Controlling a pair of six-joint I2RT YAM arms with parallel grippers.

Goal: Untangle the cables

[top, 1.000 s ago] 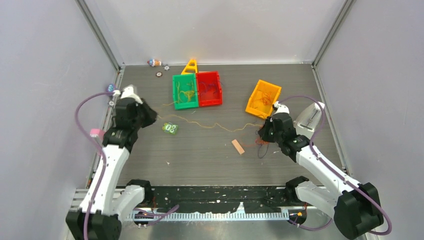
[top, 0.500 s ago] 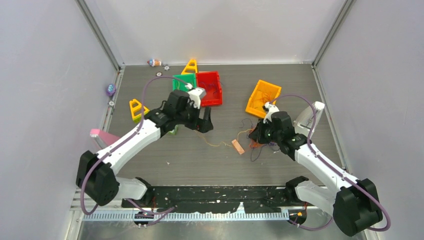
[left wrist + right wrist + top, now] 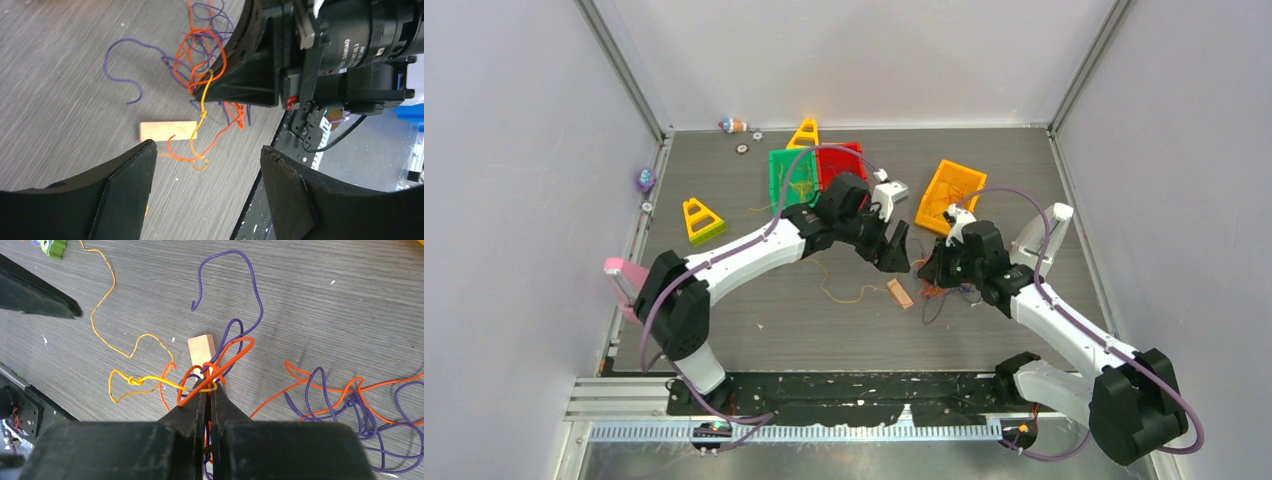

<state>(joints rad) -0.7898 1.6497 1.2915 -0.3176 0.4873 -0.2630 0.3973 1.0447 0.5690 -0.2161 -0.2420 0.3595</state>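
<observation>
The cables are thin orange, purple and yellow wires tangled on the table right of centre. My right gripper is shut on a bunch of them; orange, purple and yellow strands loop out of its tips. A yellow cable with a knot trails left from there across the table. My left gripper hangs open just left of the right gripper, nothing between its fingers. A yellow-orange loop lies on the table below them. More purple and orange strands spread to the right.
A small wooden block lies beside the tangle. Green, red and orange bins stand at the back, with wires in them. Yellow triangle frames, a pink piece and small bits sit to the left and rear.
My left arm has swung from the far left across to the middle, and its gripper has opened. The stretched yellow cable now lies slack. The right gripper stays shut on the tangle.
</observation>
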